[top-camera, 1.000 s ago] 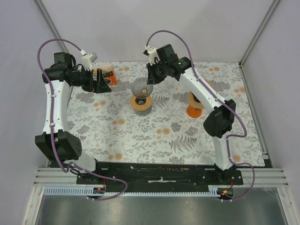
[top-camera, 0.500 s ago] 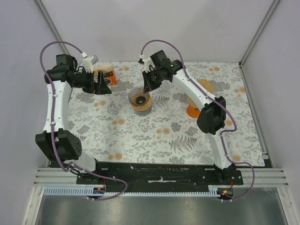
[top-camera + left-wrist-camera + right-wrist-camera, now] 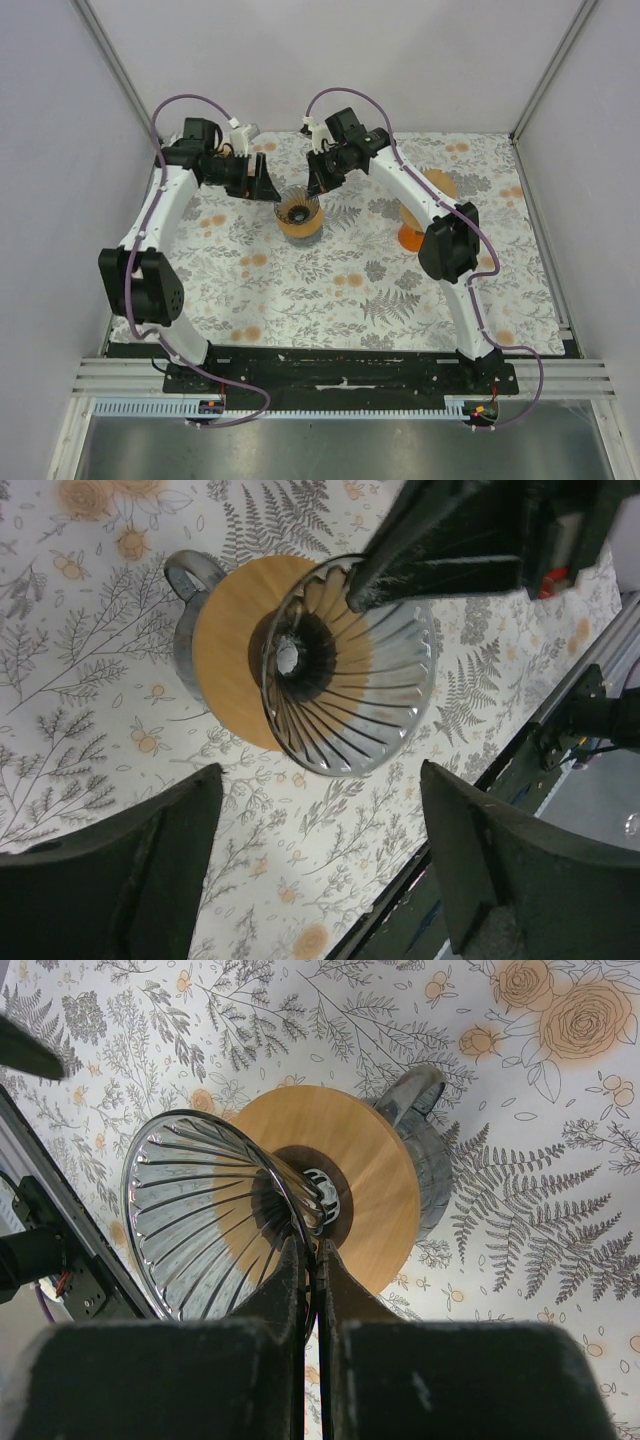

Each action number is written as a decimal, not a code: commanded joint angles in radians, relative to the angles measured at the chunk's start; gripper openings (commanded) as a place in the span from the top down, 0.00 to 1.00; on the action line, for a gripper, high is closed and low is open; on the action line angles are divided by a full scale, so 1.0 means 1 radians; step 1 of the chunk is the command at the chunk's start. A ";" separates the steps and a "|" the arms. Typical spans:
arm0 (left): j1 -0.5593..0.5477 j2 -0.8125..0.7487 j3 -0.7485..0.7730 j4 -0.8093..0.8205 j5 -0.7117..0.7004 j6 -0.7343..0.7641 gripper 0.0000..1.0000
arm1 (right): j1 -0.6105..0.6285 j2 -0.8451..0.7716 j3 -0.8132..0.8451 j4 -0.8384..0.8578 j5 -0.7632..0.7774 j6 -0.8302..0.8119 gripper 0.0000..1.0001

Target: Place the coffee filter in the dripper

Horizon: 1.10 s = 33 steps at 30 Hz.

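The dripper point(image 3: 298, 212) is a piece with a round wooden collar and a grey handle, standing at the back middle of the floral mat. My right gripper point(image 3: 320, 183) is shut on the cone's rim; in the right wrist view the gripper point(image 3: 308, 1250) pinches the glass wall of the cone point(image 3: 200, 1210) above the wooden collar point(image 3: 370, 1175). My left gripper point(image 3: 262, 186) is open and empty just left of the dripper. In the left wrist view the gripper point(image 3: 320, 775) hangs over bare mat beside the cone point(image 3: 350, 670). The coffee filter is the ribbed cone in my right gripper.
An orange stand point(image 3: 414, 237) with an orange disc point(image 3: 437, 184) behind it sits right of the dripper, under the right arm. The mat's near edge and black rail point(image 3: 480, 810) show in the left wrist view.
My left arm has swung right, from the orange box at the back left to beside the dripper. My right gripper has lowered the tilted coffee filter to the dripper and still holds the filter's rim.
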 commanded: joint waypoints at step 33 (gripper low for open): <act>-0.091 0.389 -0.028 0.121 -0.191 -0.142 0.98 | -0.037 0.131 -0.114 0.029 0.054 -0.002 1.00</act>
